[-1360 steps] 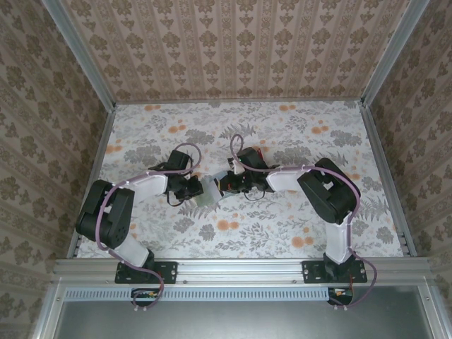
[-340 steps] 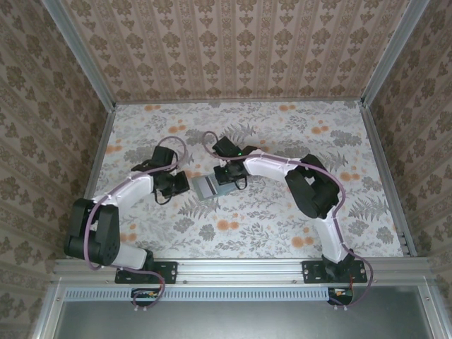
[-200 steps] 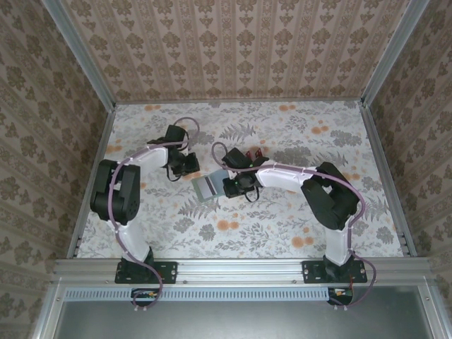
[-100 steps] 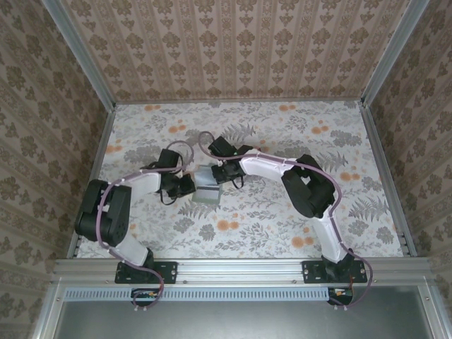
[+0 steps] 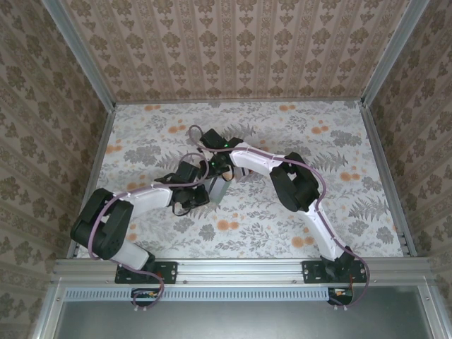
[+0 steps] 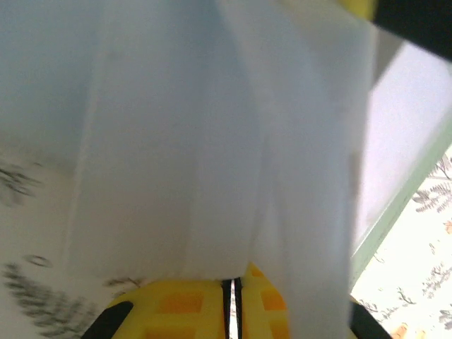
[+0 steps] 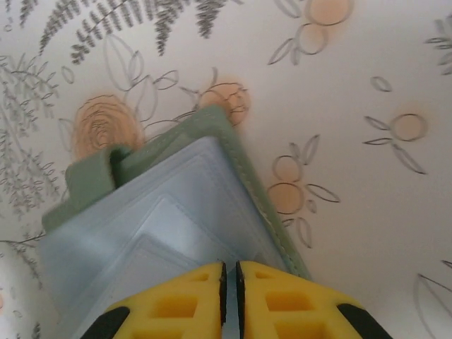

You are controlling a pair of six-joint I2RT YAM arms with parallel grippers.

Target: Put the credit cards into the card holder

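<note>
The grey-green card holder sits mid-table between both arms, its clear inner sleeves spread open. In the right wrist view its green cover lies on the floral cloth, and my right gripper is shut on a clear sleeve. My right gripper comes at the holder from the far side. My left gripper meets it from the left. Pale sleeves crowd the left wrist view, where my left gripper is shut at their lower edge. The holder's green edge shows on the right there. Some credit cards show just right of the holder, beneath the right arm.
The floral tablecloth runs to patterned walls on three sides. An aluminium rail borders the near edge, where both arm bases stand. The right arm's elbow hangs over the table's centre right.
My left gripper has slid right, up against the holder. The holder has gone from lying flat to looking narrower and raised between the two grippers. The right wrist has shifted slightly farther back.
</note>
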